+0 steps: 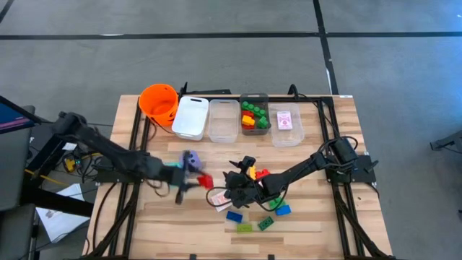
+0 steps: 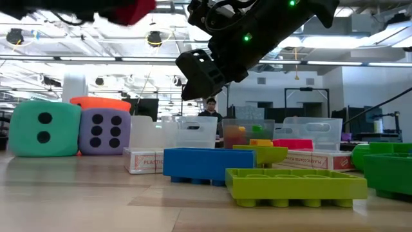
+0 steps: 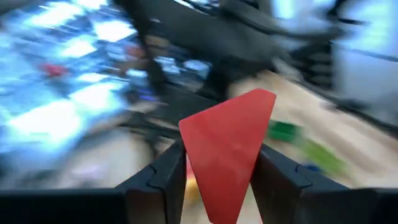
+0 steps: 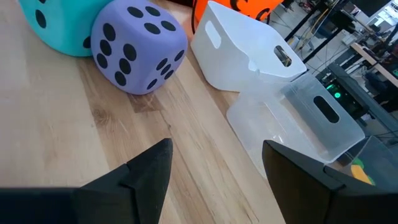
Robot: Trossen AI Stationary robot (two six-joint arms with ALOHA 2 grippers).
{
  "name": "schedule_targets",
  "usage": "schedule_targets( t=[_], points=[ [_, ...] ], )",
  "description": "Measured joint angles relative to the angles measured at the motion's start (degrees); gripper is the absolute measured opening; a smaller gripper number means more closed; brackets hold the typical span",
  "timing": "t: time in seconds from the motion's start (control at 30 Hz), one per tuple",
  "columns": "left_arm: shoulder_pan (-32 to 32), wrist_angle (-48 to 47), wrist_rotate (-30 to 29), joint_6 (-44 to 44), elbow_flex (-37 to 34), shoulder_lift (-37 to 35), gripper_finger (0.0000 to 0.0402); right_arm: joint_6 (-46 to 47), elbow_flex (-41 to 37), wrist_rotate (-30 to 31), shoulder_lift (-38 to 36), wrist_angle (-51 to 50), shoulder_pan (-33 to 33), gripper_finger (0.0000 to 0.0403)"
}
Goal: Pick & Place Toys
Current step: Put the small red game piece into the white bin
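Nearest lie two green bricks (image 2: 293, 185) and one blue brick (image 2: 207, 164) on the wooden counter (image 1: 317, 217). Above, the left gripper (image 3: 217, 186) has its jaws clenched on one red wedge (image 3: 227, 152), lifted clear; the right gripper (image 4: 211, 171) hangs with jaws released. Farther back stand two dice, teal (image 2: 44, 129) and purple (image 2: 103, 132), four bins (image 1: 222, 119), one orange bucket (image 1: 159, 101). A person (image 2: 209, 107) stands in the lit workshop beyond.

An orange bucket (image 1: 159, 101) stands at the tabletop's (image 1: 317, 217) far edge, well beyond the left pincer (image 1: 204, 180). Just beside it sits a white bin (image 1: 191, 117), then three clear bins (image 1: 224, 120) in a row. Beyond the tabletop, a person (image 2: 210, 108) shows in the room.
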Motion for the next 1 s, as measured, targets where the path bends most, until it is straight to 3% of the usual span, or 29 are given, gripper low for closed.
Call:
schedule_targets(
  t=[0.2,0.3,0.43,0.5,0.63,0.83,0.9,1.0],
  points=[
    [1.49,1.25,-19.36,2.84,0.00,-9.80,0.0138,0.12,0.00,0.00,0.00,0.05,0.00,0.0245],
    [3.90,0.36,-21.17,2.86,0.00,-11.72,0.0138,0.60,0.00,1.84,0.00,0.20,0.17,0.0245],
    [6.78,-0.32,-21.15,2.82,0.00,-11.48,0.0141,-1.60,-0.07,12.78,-1.21,-2.91,2.83,0.0244],
    [7.96,-0.76,-21.14,2.71,0.00,-10.69,0.0142,0.15,-0.04,15.33,-4.34,-5.57,4.55,0.0240],
    [9.14,-0.83,-21.13,2.52,0.02,-9.57,0.0141,12.12,0.04,14.08,-14.20,-16.89,7.35,0.0226],
    [10.20,-0.89,-21.11,1.27,0.02,-9.02,0.0143,36.85,0.11,5.31,-24.40,-43.24,11.84,0.0220],
    [10.96,-0.85,-21.09,1.26,0.02,-9.02,0.0143,44.07,-0.39,6.40,-24.16,-50.29,13.46,0.0222],
    [12.40,-0.84,-21.11,1.22,0.02,-8.87,0.0144,50.46,-5.12,14.11,-21.88,-50.69,15.54,0.0227]
  ],
)
